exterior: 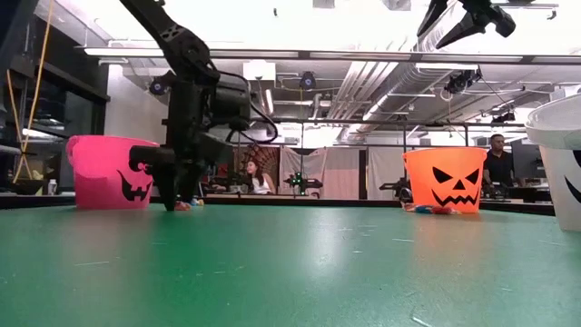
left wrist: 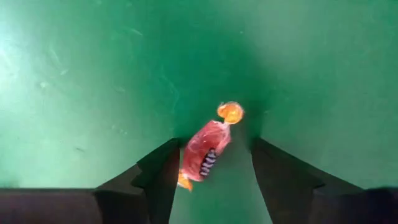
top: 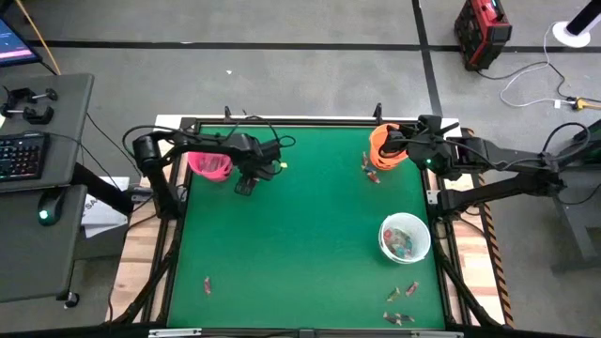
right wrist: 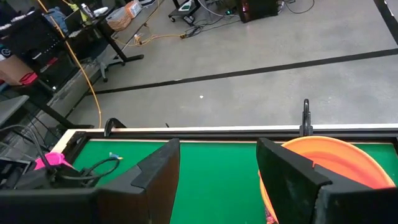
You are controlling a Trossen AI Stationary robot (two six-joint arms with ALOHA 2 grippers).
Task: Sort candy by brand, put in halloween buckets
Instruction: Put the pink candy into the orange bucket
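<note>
The pink bucket (top: 210, 165) stands upright near the table's far left corner, a black jack-o'-lantern face on its side. The orange bucket (top: 383, 147) stands upright near the far right corner with the same kind of face, and a few candies (top: 372, 173) lie just beside it. The white bucket (top: 405, 237) stands toward the near right, holding mixed wrapped candy. More candies (top: 402, 305) lie scattered near it, one (top: 207, 285) alone at near left. A red-wrapped candy (left wrist: 205, 149) with orange twisted ends lies flat on the table.
</note>
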